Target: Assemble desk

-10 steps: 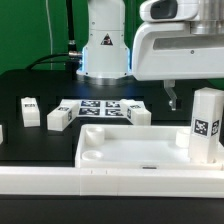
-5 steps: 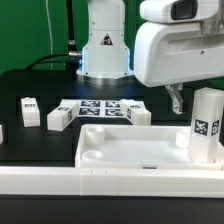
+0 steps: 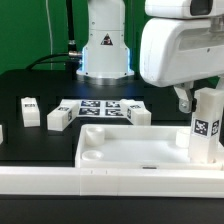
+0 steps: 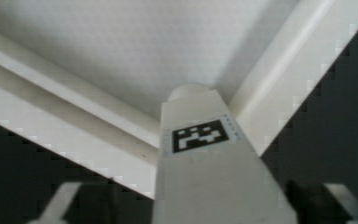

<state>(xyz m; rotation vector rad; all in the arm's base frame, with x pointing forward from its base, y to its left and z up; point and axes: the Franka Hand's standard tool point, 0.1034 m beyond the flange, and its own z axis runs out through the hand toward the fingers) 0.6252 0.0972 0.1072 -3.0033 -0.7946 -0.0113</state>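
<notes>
A white square plastic post leg (image 3: 206,125), upright in 1 corner of the large white rimmed plastic slab (image 3: 130,153), is straddled by the gripper (image 4: 201,204), jaws parted and not clamped, seemingly for tightening.

Leg (image 4: 202,160) between the jaws: white plastic, smooth, satin faces, with a soft sheen along one edge.
Tag (image 4: 201,137) on its face: flat black-and-white print, matt, paper-like.
Desk slab (image 3: 140,150) under the jaws: same white plastic, smooth, with a light gloss on the raised rim.
Gripper (image 4: 204,197) fingers (image 4: 336,197), one each side of the leg: grey and dull. They are blurred, so the material is unclear.
Wrist housing (image 3: 180,50) above the jaws: white moulded plastic, glossy.
Table (image 3: 20,85), away from the jaws: black, matt.
Marker board (image 3: 100,108), well off from the jaws: thin white sheet with matt print.
Loose leg (image 3: 58,118) beside it: white plastic, smooth.
</notes>
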